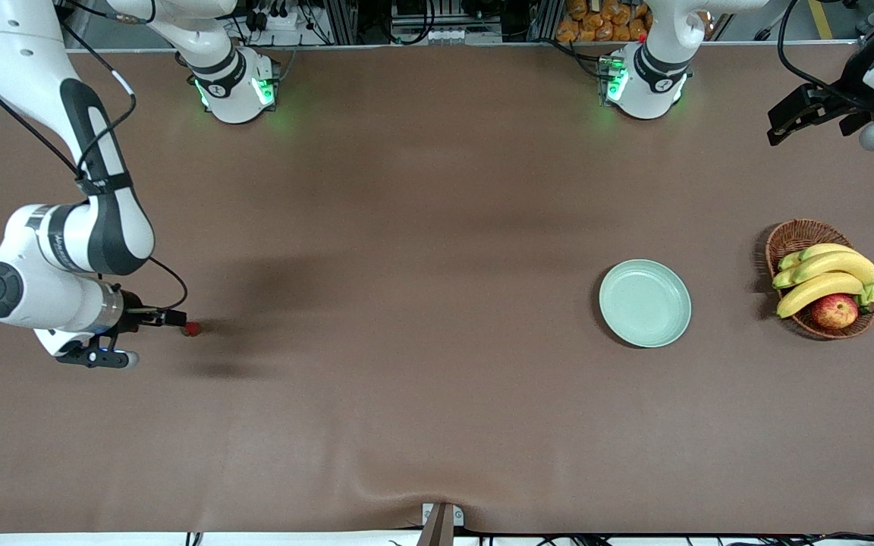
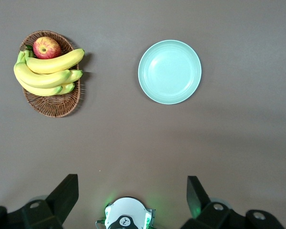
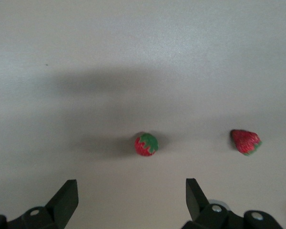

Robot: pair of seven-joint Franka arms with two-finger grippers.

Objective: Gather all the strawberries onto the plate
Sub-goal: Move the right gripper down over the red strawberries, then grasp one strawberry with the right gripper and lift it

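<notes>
Two strawberries show in the right wrist view: one (image 3: pixel 147 144) lies just ahead of my open, empty right gripper (image 3: pixel 129 188), the other (image 3: pixel 246 141) off to its side. In the front view only one strawberry (image 1: pixel 191 328) shows, beside my right gripper (image 1: pixel 150 318), low over the table at the right arm's end; a third is out of view. The pale mint-green plate (image 1: pixel 645 302) lies bare toward the left arm's end and also shows in the left wrist view (image 2: pixel 169 71). My left gripper (image 1: pixel 786 125) waits high up, open and empty (image 2: pixel 128 183).
A brown wicker basket (image 1: pixel 793 236) with bananas (image 1: pixel 828 277) and a red-yellow apple (image 1: pixel 834 311) stands beside the plate at the left arm's end; it also shows in the left wrist view (image 2: pixel 55 104). The arm bases (image 1: pixel 236 87) stand along the table's robot edge.
</notes>
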